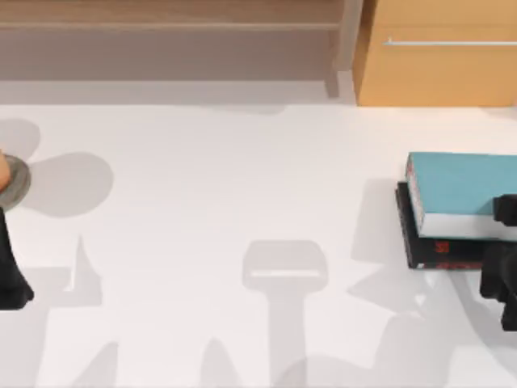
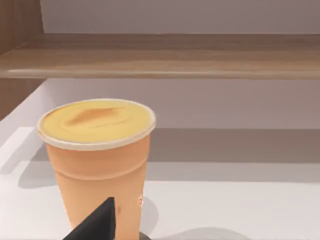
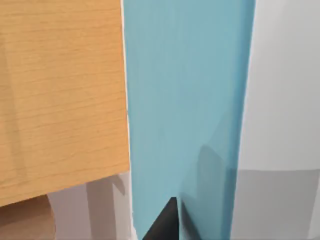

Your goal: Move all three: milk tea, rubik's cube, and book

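Milk tea: the milk tea (image 2: 97,160) is a tan-orange cup, full to its rim, standing upright at the far left edge of the table; from above only a sliver of it (image 1: 3,170) shows, on a flat grey disc (image 1: 18,182).
Book: the book (image 1: 456,186) with the teal cover lies flat at the right side of the table, on top of a thinner black book (image 1: 428,250) with red lettering; the teal cover (image 3: 185,110) also fills the middle of the right wrist view.
Left gripper: the left gripper (image 1: 12,275) is at the left edge of the table, just near the cup; one dark fingertip (image 2: 100,222) appears in front of the cup. I cannot tell if its jaws are released or clenched.
Right gripper: the right gripper (image 1: 505,267) is at the right edge, just beside the stacked books; whether its jaws are spread or closed, I cannot tell.
Surroundings: a wooden shelf (image 1: 170,32) and a wooden cabinet (image 1: 436,65) stand behind the white table (image 1: 258,202).
Step in hand: it seems both arms are approaching, the left toward the cup and the right toward the teal book; nothing looks lifted yet.
Next move: the left fingers should go around the cup wall and keep it upright, because it is full; the right should take only the teal book, not the black one under it.
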